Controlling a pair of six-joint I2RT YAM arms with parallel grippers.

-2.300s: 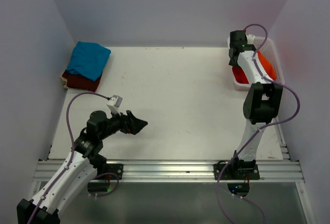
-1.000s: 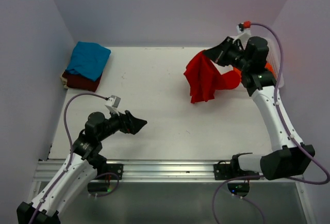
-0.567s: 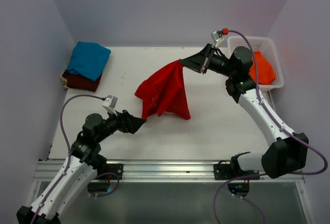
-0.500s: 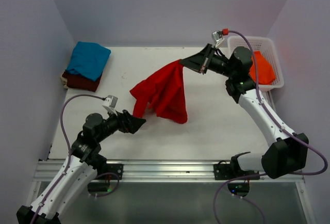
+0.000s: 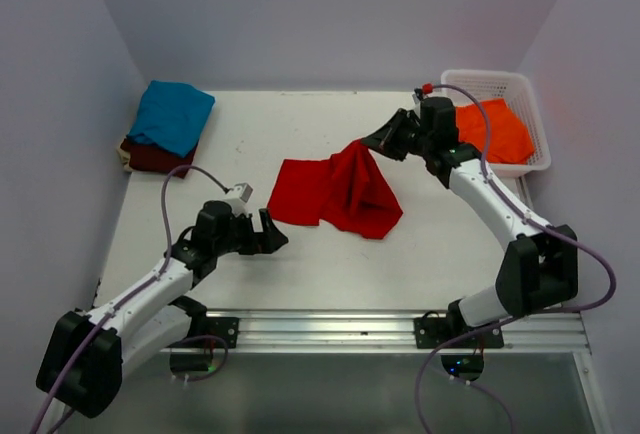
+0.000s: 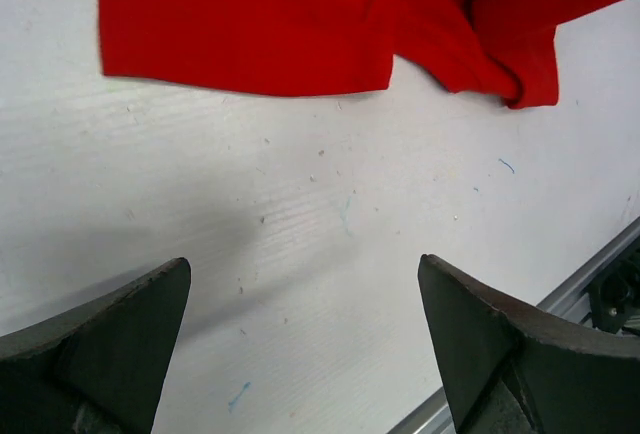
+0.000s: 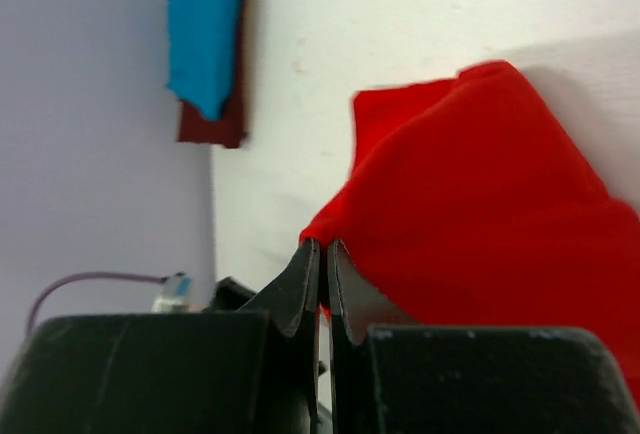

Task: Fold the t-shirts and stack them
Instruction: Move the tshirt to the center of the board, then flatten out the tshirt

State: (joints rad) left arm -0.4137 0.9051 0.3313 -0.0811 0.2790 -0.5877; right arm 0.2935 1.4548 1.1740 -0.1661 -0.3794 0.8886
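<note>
- Right gripper (image 5: 370,143) is pinched tight on an upper edge of the red t-shirt (image 5: 335,189), pulling it up into a peak. In the wrist view the jaws meet, with cloth at the tips.
- Red t-shirt sits mid-table (image 5: 300,124). Its left part lies flat, and its right part is bunched and drapes down from the pinch.
- Left gripper (image 5: 272,236) is spread wide and holds nothing. It is low over the table, just near-left of the red t-shirt and not touching it. In its wrist view the shirt's hem lies ahead of the fingers (image 6: 100,344).
- Teal t-shirt (image 5: 172,114) is folded on top of the maroon t-shirt (image 5: 160,157). The pair is well apart from the red t-shirt, far-left of it.
- Orange t-shirt (image 5: 490,129) lies inside the white basket (image 5: 490,79), far-right of the red t-shirt.
</note>
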